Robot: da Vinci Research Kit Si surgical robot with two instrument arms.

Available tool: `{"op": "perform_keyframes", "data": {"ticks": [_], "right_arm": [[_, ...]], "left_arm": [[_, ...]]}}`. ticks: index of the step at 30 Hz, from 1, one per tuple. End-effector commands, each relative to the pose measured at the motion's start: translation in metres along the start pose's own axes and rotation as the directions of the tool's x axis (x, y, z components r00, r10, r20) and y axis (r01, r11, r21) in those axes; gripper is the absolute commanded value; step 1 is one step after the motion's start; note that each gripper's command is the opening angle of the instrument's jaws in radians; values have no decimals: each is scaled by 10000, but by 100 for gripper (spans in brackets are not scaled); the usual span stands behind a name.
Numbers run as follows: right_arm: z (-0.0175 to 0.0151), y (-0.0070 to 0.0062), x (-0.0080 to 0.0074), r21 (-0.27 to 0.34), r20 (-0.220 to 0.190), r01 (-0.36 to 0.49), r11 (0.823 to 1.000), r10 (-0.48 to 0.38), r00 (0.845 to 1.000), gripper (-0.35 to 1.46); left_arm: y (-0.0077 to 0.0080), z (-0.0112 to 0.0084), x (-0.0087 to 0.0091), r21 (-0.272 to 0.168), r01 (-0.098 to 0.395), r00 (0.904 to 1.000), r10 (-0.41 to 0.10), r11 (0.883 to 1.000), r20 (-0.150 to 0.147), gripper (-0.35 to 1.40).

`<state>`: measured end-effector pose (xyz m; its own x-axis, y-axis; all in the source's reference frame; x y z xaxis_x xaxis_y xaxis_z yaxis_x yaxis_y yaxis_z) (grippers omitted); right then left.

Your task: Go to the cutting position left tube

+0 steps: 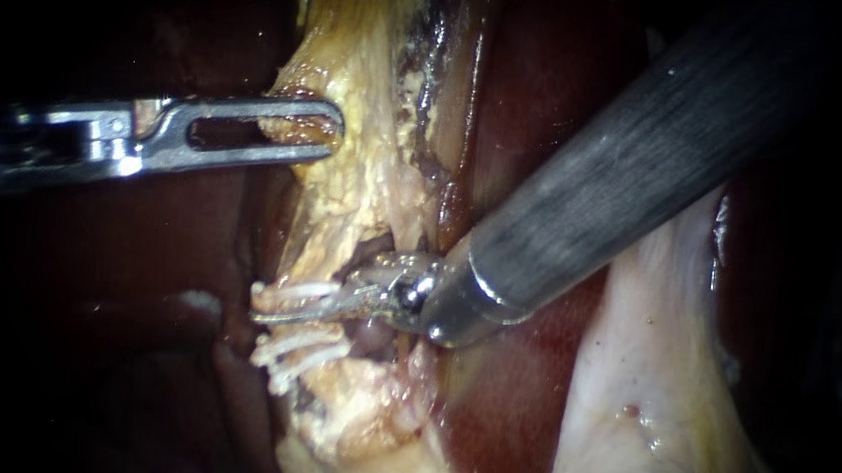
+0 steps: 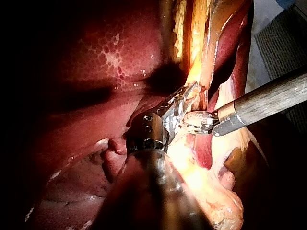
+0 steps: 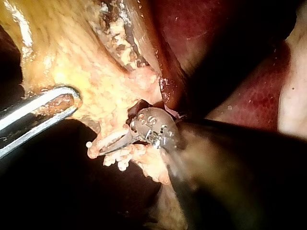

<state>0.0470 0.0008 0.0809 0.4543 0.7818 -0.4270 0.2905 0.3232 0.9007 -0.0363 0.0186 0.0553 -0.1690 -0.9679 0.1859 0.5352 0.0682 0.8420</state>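
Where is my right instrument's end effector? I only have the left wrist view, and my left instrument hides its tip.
Observer: In the endoscope view, the right instrument has its end effector in among the white clips.
Operator: Open or shut?
Observer: Right wrist view: open, a gap shows between its jaws.
Operator: Are the two instruments touching?
Observer: No. The endoscope shows the left instrument shut on yellow tissue, well above the clips and apart from the right one.

Two instruments (image 1: 324, 134) (image 1: 280, 311), a few white clips (image 1: 304, 348), one liver (image 1: 492, 413)
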Motion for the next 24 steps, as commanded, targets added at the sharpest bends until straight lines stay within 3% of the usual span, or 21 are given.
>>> {"op": "perform_keyframes", "data": {"ticks": [1, 24], "right_arm": [[2, 1, -1, 30, 35, -3, 10000, 3, 10000, -35], [8, 4, -1, 74, 82, -111, 9999, 110, 9999, -35]], "left_arm": [[0, 0, 0, 9, 2, 10000, -2, 10000, -3, -35], [-6, -4, -2, 1, 26, 10000, -26, 10000, -10, -35]]}}
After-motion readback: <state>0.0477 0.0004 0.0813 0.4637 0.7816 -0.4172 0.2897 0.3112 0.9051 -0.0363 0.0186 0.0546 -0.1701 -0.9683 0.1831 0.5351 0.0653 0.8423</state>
